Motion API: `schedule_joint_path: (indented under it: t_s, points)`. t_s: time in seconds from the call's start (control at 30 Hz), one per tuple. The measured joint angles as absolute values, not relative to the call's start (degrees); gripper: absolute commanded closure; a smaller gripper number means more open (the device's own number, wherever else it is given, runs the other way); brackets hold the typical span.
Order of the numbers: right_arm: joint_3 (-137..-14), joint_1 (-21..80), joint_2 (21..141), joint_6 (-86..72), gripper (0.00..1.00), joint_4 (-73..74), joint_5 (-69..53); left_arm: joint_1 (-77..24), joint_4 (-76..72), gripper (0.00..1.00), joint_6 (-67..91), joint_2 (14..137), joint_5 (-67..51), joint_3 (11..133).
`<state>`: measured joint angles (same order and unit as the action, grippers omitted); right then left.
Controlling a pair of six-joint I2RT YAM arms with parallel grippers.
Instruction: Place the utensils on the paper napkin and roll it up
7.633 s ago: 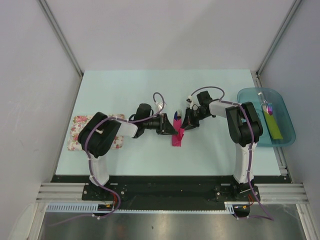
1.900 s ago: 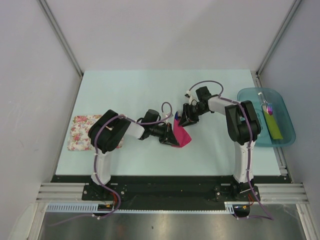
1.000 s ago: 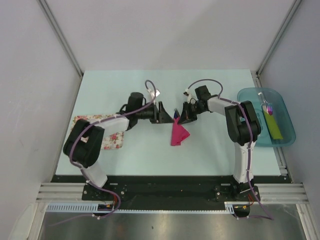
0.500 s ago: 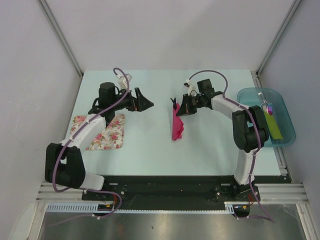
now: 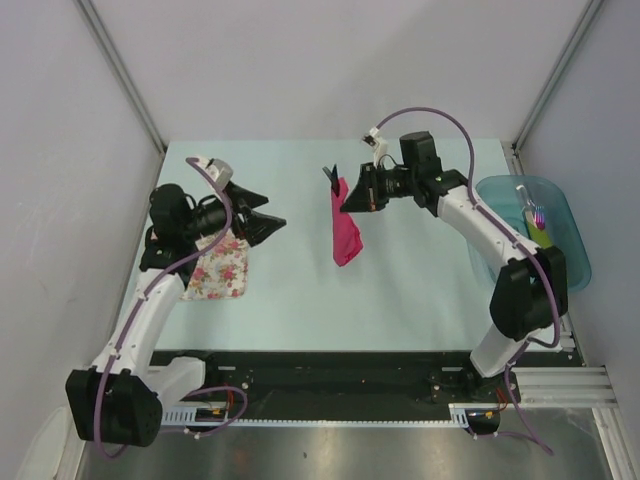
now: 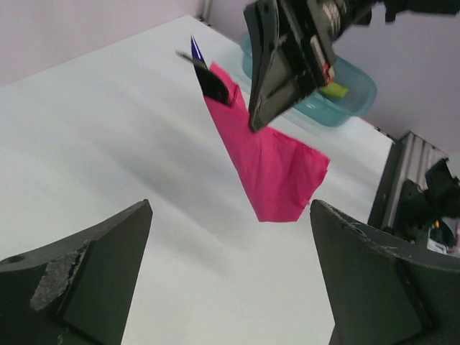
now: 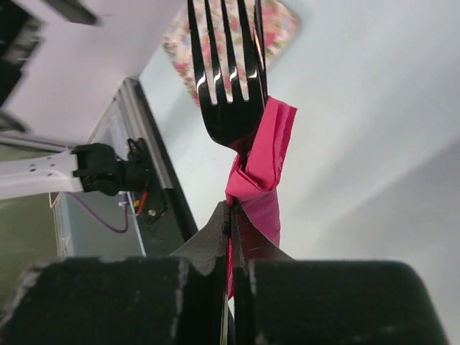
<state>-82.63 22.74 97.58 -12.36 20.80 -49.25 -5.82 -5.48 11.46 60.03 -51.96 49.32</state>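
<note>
One plain magenta-pink paper napkin [image 5: 345, 232] hangs from the right hand [image 5: 348, 199]. That hand's two fingers are pressed together, pinching the napkin's folded upper part over the middle of the pale blue-green counter [image 5: 420, 290]. Two slim utensils [image 6: 210, 77] that can be told apart stick out of the top of the fold. One is a silver metal fork [image 7: 226, 79] and one is a dark blue piece [image 6: 194, 49], of which only the tip shows (whether more are wrapped inside cannot be told). The napkin's lower part hangs loose and unrolled.

The left hand [image 5: 268, 213] is well apart to the left, its two fingers spread wide with nothing between them, near one white floral-print cloth [image 5: 222, 272]. At the right edge, one teal plastic tray [image 5: 572, 240] holds one white-handled brush [image 5: 535, 208] and one flat yellow-green strip [image 5: 541, 237].
</note>
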Motion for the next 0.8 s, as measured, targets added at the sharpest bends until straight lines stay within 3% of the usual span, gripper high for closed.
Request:
schedule_joint_path:
  t_s: [0.27, 0.8]
  points:
    - [-90.5, 29.1, 88.7, -8.8, 1.0, 26.2, -50.9, -6.1, -10.9, 0.07, 12.8, 54.5, -63.6, 43.1]
    - [-91.9, 40.4, 80.1, -0.8, 1.0, 31.9, -47.3, -21.3, -17.2, 0.25, 18.9, 53.0, -62.6, 43.1]
